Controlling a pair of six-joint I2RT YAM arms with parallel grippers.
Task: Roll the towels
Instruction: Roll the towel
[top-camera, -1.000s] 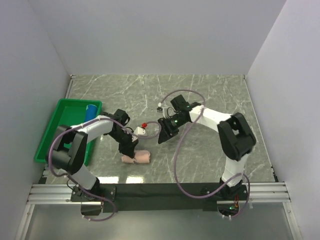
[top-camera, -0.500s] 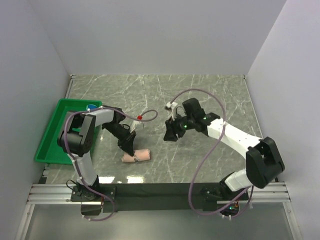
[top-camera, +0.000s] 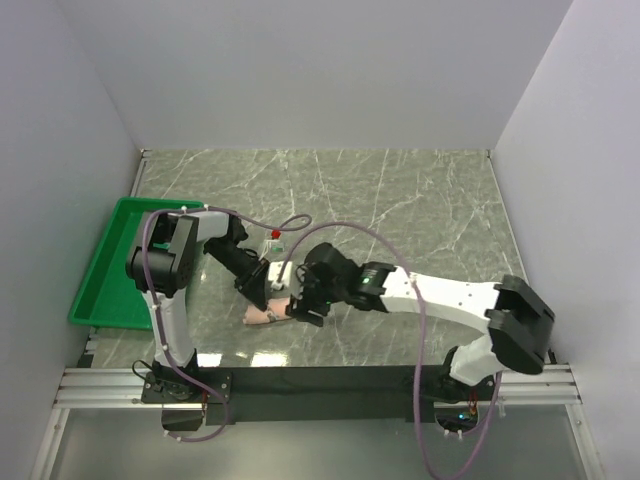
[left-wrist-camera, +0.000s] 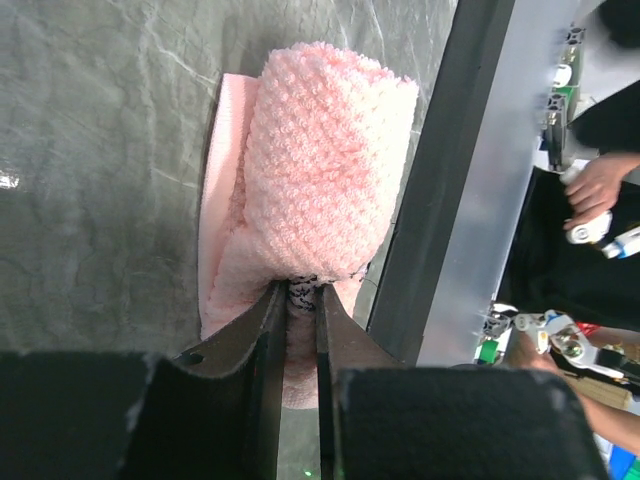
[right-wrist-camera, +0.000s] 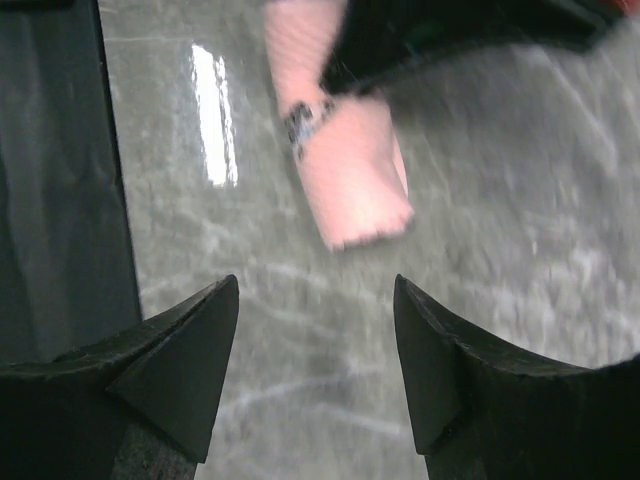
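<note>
A pink towel (top-camera: 266, 316), rolled into a short log, lies on the marble table near the front edge. It fills the left wrist view (left-wrist-camera: 320, 170) and shows blurred in the right wrist view (right-wrist-camera: 345, 190). My left gripper (top-camera: 262, 292) is down on the roll's near-left part. Its jaws (left-wrist-camera: 303, 295) are pinched on the towel's edge by a black-and-white label. My right gripper (top-camera: 300, 306) sits low at the roll's right end. It is open and empty (right-wrist-camera: 316, 285), with the roll's end just ahead of its fingertips.
A green tray (top-camera: 100, 290) stands at the left edge of the table, partly behind my left arm. The black front rail (top-camera: 320, 380) runs close to the towel and shows in the left wrist view (left-wrist-camera: 450, 200). White walls enclose the table.
My right arm has swung from the table's middle down and left to the towel's right end, still open. My left gripper stays on the towel while its arm has shifted.
</note>
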